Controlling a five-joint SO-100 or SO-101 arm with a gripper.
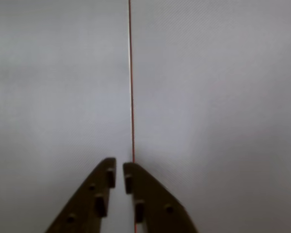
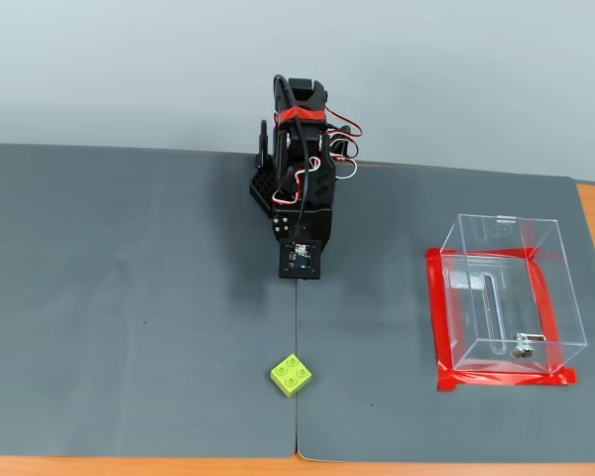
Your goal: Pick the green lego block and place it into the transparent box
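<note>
The green lego block [image 2: 292, 374] lies on the grey mat near the front edge, just left of the mat's seam. The transparent box [image 2: 506, 297] stands at the right, edged by red tape [image 2: 438, 319], and holds a small metal thing near its front. The black arm [image 2: 301, 188] is folded at the back centre, well behind the block. In the wrist view my gripper [image 1: 119, 165] is shut and empty, its two dark fingers [image 1: 94, 199] almost touching over bare mat. Neither block nor box shows in the wrist view.
A seam [image 2: 297, 397] runs down the mat from the arm to the front edge; it shows as a thin red line [image 1: 132, 97] in the wrist view. The wooden table edge [image 2: 129, 466] runs along the front.
</note>
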